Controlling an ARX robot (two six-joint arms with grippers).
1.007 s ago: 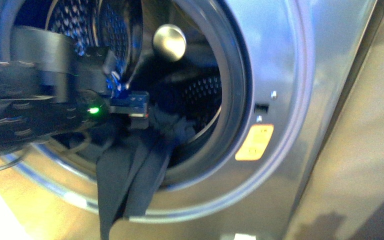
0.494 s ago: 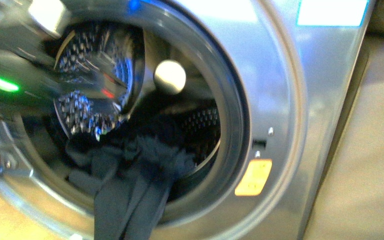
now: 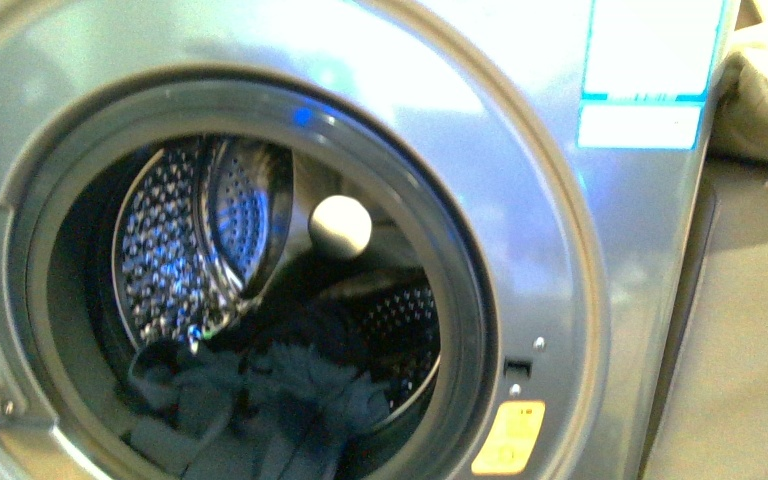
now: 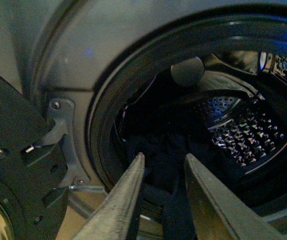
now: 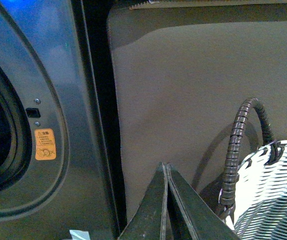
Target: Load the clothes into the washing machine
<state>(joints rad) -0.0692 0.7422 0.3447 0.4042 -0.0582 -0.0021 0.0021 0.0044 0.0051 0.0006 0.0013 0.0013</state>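
Silver-grey washing machine [image 3: 520,190] fills the front view, porthole open. Dark navy clothes [image 3: 260,400] lie heaped in its drum, spilling over the rubber rim. Left gripper [image 4: 163,162] points at them, fingers narrowly parted, empty. Right gripper [image 5: 166,170], closed, empty, sits beside a white wicker basket [image 5: 273,195].

I am reading no wording anywhere. The washing machine [image 3: 520,190] is carrying a blue-edged label [image 3: 648,70], washed out white, and a yellow sticker [image 5: 45,144] beside its opening, showing small pictograms and print too fine to read.
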